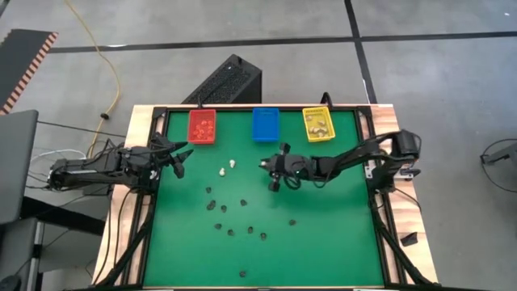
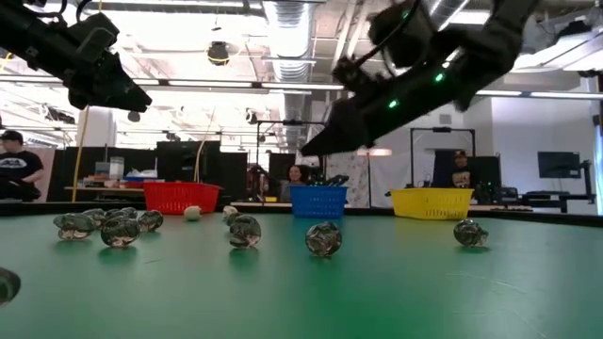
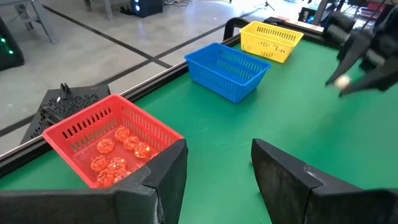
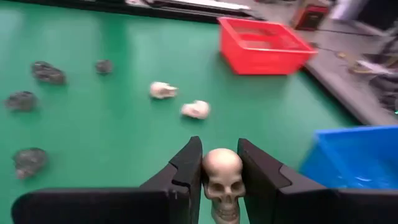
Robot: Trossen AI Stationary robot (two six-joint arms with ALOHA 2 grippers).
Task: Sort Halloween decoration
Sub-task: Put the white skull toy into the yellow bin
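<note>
The decoration is tiny trinkets. Two cream-white skulls point(image 1: 229, 167) lie on the green mat, also in the right wrist view point(image 4: 196, 109). Several dark ones point(image 1: 230, 218) are scattered toward the near side. Orange pumpkins point(image 3: 118, 149) lie in the red bin point(image 1: 202, 127). My right gripper point(image 1: 271, 167) hovers near the blue bin point(image 1: 265, 124), shut on a third white skull point(image 4: 222, 177). My left gripper point(image 3: 217, 158) is open, raised beside the red bin point(image 3: 81, 121) near the table's left edge. My right gripper pinches the cream-white skull by its two sides point(image 4: 208, 171) between its two fingers. The fingers point(image 4: 186, 165) reach in from the table's right, slanting down. The skull is lifted clear of the mat and sits with its jaw toward the camera.
Red, blue and yellow bins point(image 1: 318, 124) stand in a row along the far edge; pale bits show in the yellow one, and the blue bin point(image 3: 227, 68) looks bare inside. A raised black frame point(image 1: 376, 186) borders the mat. People sit in the room beyond point(image 2: 297, 176).
</note>
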